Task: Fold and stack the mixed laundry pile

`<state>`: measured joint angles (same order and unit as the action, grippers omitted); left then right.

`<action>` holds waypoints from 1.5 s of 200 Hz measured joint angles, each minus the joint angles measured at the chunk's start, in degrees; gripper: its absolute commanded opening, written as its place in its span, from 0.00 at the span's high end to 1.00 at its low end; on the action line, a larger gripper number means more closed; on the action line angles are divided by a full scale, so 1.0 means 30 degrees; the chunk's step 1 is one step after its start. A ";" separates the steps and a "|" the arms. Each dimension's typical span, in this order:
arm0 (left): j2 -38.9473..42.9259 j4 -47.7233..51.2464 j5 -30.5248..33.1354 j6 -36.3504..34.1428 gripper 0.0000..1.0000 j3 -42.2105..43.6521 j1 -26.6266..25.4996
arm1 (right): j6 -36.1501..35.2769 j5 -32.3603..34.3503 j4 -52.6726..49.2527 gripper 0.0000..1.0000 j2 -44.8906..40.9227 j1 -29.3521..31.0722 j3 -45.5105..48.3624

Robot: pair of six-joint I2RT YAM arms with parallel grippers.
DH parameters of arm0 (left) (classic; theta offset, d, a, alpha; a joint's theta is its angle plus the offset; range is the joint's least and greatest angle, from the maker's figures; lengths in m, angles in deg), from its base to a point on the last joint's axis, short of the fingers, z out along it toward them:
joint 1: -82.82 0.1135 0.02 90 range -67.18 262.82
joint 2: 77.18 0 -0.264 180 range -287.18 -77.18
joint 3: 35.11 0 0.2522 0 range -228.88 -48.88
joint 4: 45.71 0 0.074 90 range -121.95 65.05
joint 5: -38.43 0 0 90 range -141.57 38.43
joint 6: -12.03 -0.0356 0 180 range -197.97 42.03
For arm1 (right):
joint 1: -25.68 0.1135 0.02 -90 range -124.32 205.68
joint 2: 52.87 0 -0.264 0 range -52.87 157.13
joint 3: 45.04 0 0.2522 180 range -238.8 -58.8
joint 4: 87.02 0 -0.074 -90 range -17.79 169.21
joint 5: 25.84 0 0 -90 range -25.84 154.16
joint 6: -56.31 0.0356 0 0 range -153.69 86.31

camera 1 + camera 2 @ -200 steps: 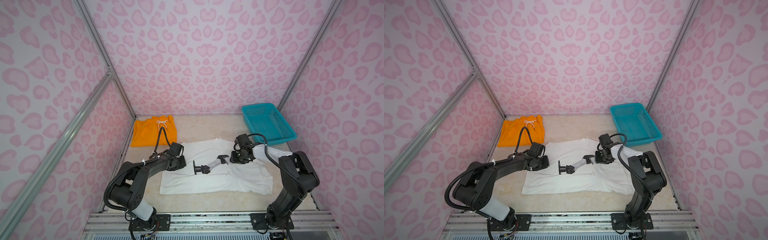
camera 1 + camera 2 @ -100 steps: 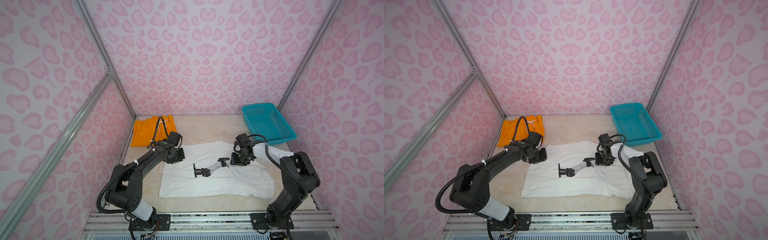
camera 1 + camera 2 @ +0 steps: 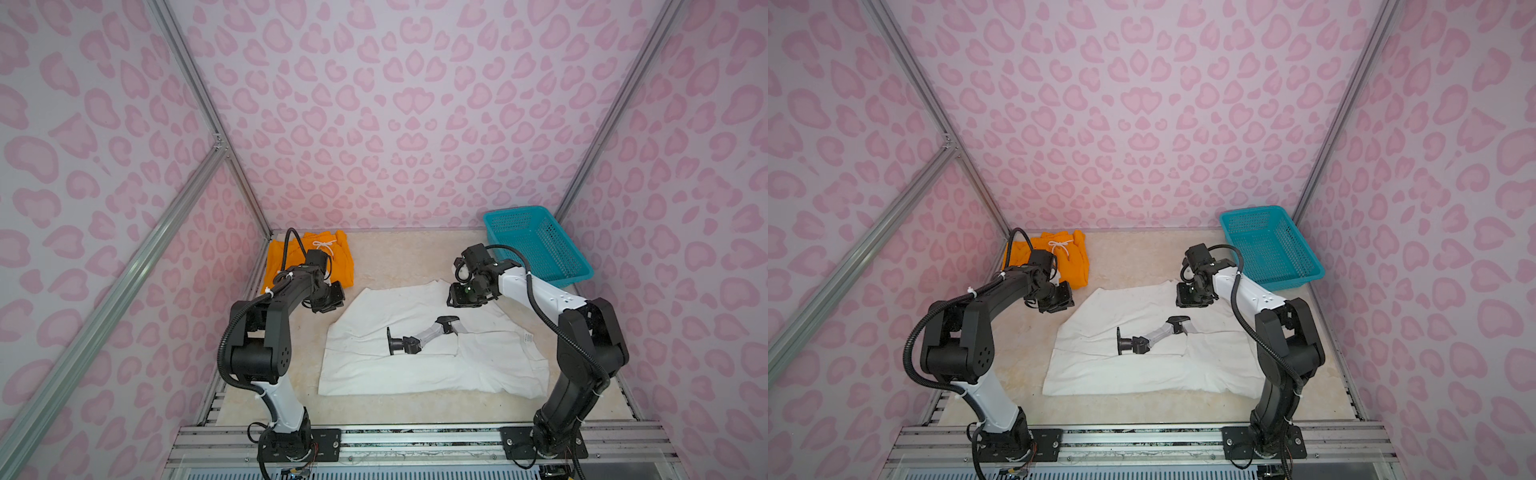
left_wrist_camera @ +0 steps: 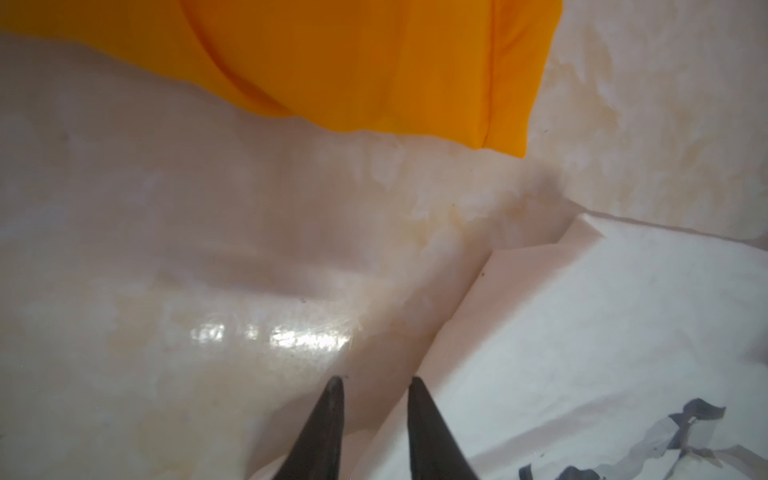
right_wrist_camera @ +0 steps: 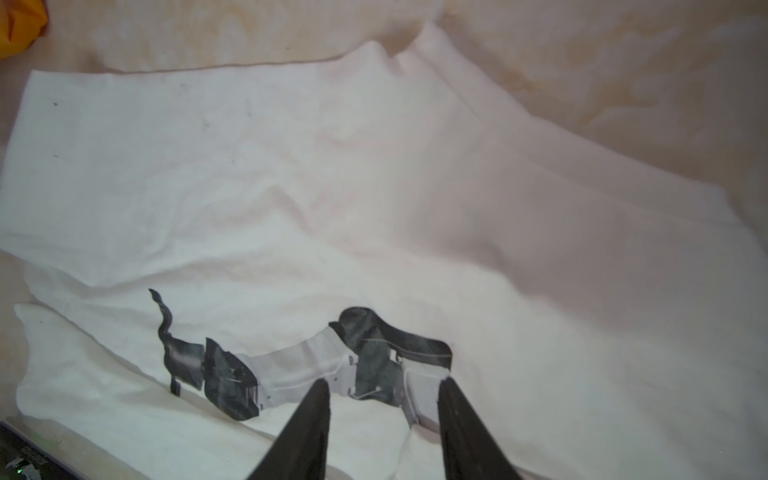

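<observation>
- Lying flat on the bench (image 3: pixel 407 257), the white shirt (image 3: pixel 374 374) (image 3: pixel 1121 374) is the mark for every place below.
- Its black-grey print (image 3: pixel 419 340) (image 3: pixel 1150 338) faces up near the middle. A flap of the same cloth is folded over from the right and covers one end of the print.
- The orange shorts (image 3: pixel 340 266) (image 3: pixel 1077 266) sit past the shirt's far left corner, close to it but not touching, with the white drawstring (image 3: pixel 324 247) on top.
- The teal basket (image 3: pixel 575 277) (image 3: pixel 1293 282) stands past the shirt's far right corner, well apart from the cloth.
- The left arm (image 3: pixel 286 299) reaches to the shirt's far left corner, partly over the shorts in both top views.
- The left wrist view shows the dark fingertips (image 4: pixel 332 415) over bare bench at the shirt's edge (image 4: pixel 582 332), with the shorts (image 4: pixel 353 62) beyond.
- The left jaws stand narrowly apart and hold nothing; bare bench shows through the gap.
- The right arm (image 3: pixel 536 291) reaches over the shirt's far right part.
- The right wrist view shows its fingertips (image 5: pixel 311 415) above the cloth (image 5: pixel 291 166), on either side of one end of the print (image 5: pixel 291 365).
- The right jaws stand moderately apart with nothing between them; whether the tips touch the cloth I cannot tell.
</observation>
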<state>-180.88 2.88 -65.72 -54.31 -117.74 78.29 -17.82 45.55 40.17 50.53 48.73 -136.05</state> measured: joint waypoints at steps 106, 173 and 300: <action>0.1180 -0.1749 -0.2142 -0.1443 0.88 0.1945 -0.3045 | 0.0350 -0.0459 0.0554 0.56 0.0823 0.0780 0.0153; 0.3606 -0.0896 0.0692 -0.1887 0.71 0.4153 -0.7191 | 0.0583 -0.0481 0.1056 0.56 0.0750 0.0780 0.0889; 0.1042 -0.0051 0.1122 -0.2892 0.42 -0.0401 -0.4073 | 0.0780 -0.0576 0.1421 0.56 0.0641 0.0780 0.1275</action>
<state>-177.75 2.73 -62.35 -62.98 -118.94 66.07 -15.48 43.83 44.43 52.45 51.07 -132.23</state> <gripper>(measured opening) 0.592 0.439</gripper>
